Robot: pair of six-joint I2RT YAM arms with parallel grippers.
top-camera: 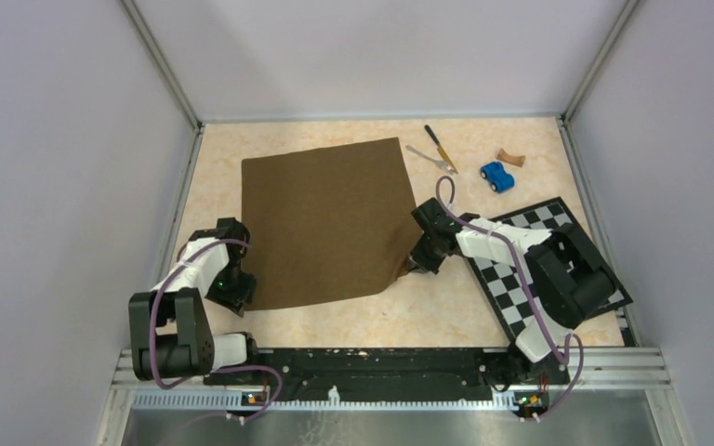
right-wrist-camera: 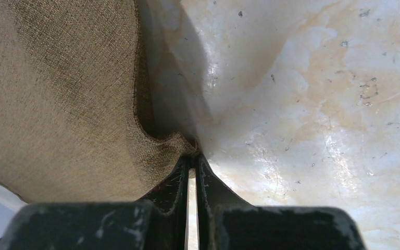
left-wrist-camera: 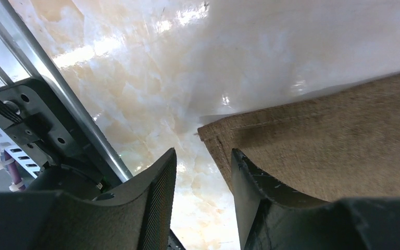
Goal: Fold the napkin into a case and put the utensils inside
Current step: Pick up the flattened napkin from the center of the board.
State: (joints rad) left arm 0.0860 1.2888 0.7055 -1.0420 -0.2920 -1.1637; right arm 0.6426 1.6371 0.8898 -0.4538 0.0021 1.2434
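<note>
At the centre of the pale marbled counter [top-camera: 372,316] lies the dark brown, roughly square woven cloth napkin [top-camera: 325,223], spread flat and not yet folded, its edges slightly skewed from the counter's. Its 5 o'clock corner is pinched between the closed fingers of the right hand [right-wrist-camera: 192,161], and the fabric puckers and lifts a little there. At the 7 o'clock corner the left hand [left-wrist-camera: 203,161] is open, one finger above the cloth and the other over bare counter beside the hem, gripping nothing. The step looks like taking both near corners for a first fold. The left hand should probably close on a full bite of hem before either arm lifts. Both could then rise together and carry the near edge evenly toward 12 o'clock, keeping the cloth taut so the crease runs straight. The weave is coarse and matte with a stitched hem, and it looks limp enough to sag. Just past the napkin's 1 o'clock corner lie the slim knife with a black handle and yellow-orange blade [top-camera: 440,147] and the small silver metal fork [top-camera: 430,159], close together. A small blue toy car [top-camera: 496,176] sits farther toward 2 o'clock, and a black-and-white checkered board [top-camera: 507,279] lies at 4 o'clock.
</note>
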